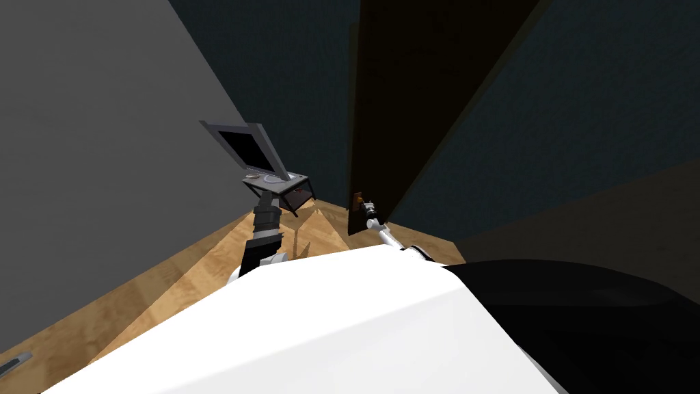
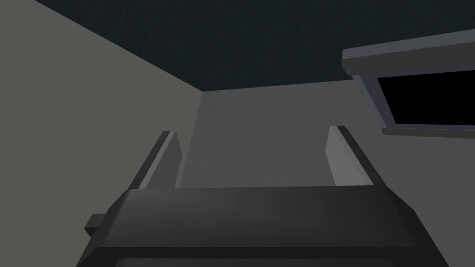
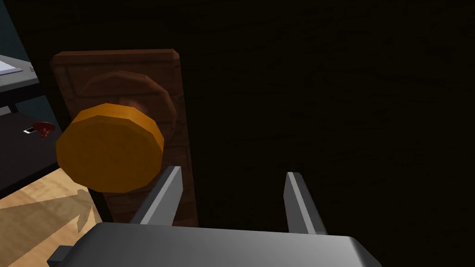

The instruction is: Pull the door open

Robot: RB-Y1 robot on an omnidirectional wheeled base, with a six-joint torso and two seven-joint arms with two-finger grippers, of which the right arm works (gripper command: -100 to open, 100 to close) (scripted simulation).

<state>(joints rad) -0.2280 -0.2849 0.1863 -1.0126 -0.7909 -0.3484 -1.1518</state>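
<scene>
Door fills the space just ahead of the right gripper, whose fingers are apart and empty. Its orange knob sits outside one finger, not between them. For a sound grasp the hand should probably slide sideways until the knob is centred between the fingers, then close and pull back. The knob's short axis points out of the door face toward the fingers, and the door's long axis runs upright. The left gripper is idle, fingers apart.
</scene>
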